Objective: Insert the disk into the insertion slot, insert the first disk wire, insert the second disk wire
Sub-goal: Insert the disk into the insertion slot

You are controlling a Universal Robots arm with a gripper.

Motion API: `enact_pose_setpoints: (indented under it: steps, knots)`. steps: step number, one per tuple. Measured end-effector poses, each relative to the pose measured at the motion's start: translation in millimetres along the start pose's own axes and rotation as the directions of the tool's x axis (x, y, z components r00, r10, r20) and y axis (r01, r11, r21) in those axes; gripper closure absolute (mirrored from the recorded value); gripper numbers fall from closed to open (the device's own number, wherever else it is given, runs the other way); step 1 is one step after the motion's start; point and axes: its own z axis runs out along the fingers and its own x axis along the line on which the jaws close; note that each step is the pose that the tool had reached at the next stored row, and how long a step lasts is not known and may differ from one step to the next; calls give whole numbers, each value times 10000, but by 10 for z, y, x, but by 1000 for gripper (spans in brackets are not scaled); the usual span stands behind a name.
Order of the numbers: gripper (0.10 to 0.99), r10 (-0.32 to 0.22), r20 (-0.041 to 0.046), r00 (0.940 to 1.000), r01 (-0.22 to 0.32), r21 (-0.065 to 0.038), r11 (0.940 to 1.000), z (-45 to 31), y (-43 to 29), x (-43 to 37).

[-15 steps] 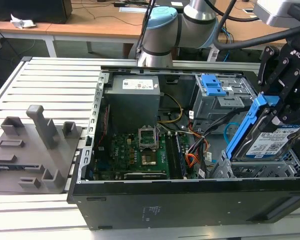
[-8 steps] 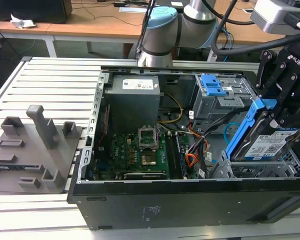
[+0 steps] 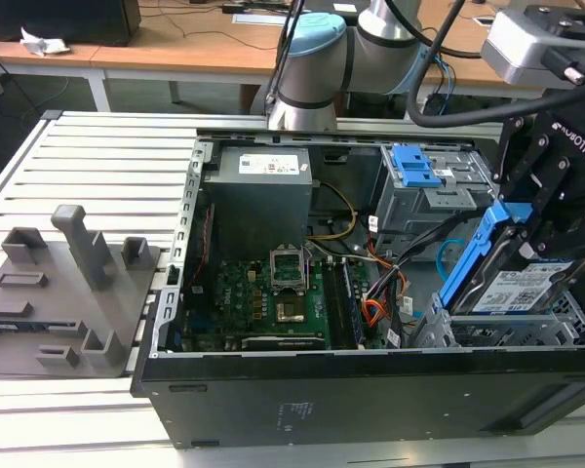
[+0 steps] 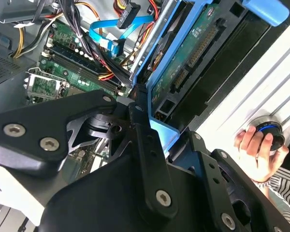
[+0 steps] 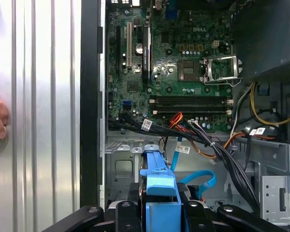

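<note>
My gripper [image 3: 532, 250] is shut on the disk [image 3: 523, 289], a silver drive with a white label in a blue carrier [image 3: 474, 261]. The disk hangs steeply tilted over the insertion slot [image 3: 487, 333], the low perforated metal bay at the case's front corner on the exterior view's right; its lower end is at the bay's top. In the second wrist view my black fingers [image 4: 144, 140] clamp the blue frame, and the disk's green circuit side [image 4: 195, 41] faces the camera. The first wrist view shows the carrier [image 5: 159, 186] edge-on above the bay floor [image 5: 120, 169]. A loose blue flat cable [image 5: 199, 181] lies beside the bay.
A taller grey cage with a blue latch [image 3: 417, 168] stands behind the bay. Black and coloured wire bundles [image 5: 208, 142] cross between the motherboard [image 3: 273, 292] and the bay. A person's hand [image 4: 257, 147] rests on a round knob on the slatted table. A grey fixture [image 3: 58, 292] lies on the exterior view's left.
</note>
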Motion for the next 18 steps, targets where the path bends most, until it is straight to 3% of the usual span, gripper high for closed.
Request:
enact_pose_setpoints:
  steps: [10,15,18]
  knots:
    - [722,0,1,10000,0,0,10000,129,-5,0]
    - [722,1,-1,10000,-1,1,10000,135,-5,0]
    - [647,1,-1,10000,-1,0,10000,137,-5,0]
